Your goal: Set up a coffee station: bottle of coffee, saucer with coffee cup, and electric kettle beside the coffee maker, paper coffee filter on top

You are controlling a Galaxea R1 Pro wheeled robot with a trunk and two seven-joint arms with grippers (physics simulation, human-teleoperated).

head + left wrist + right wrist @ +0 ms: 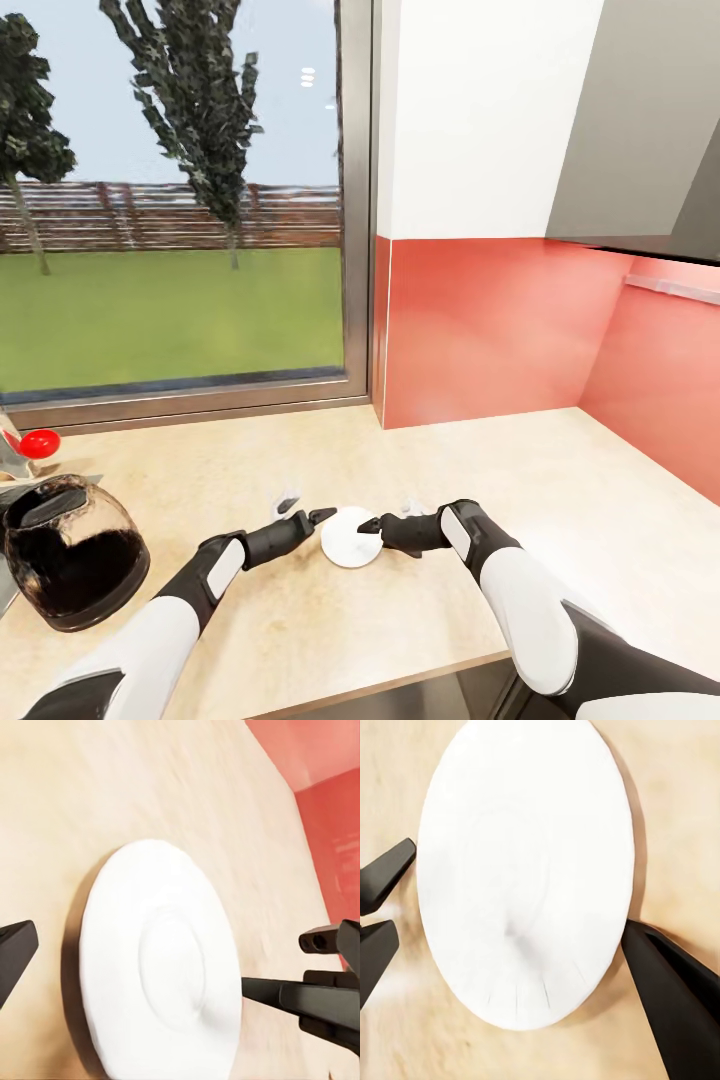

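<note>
Counter (560,480): pale wood, lower frame. Coffee carafe (70,565): lower left. Saucer (350,537): lower centre, flat on the counter, well apart from the carafe. Left tool (325,515) and right tool (366,524): we see both flanking it, fingers apart. Risk, we judge: thin rim slipping from a shallow pinch.

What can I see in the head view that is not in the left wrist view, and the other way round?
Head view alone: the window, the glass coffee pot at the counter's left end, and both arms.
Left wrist view alone: the round sunken centre of the saucer, seen close.
Both: the saucer, the wooden counter, the red wall, and the right gripper at the saucer's edge.
</note>
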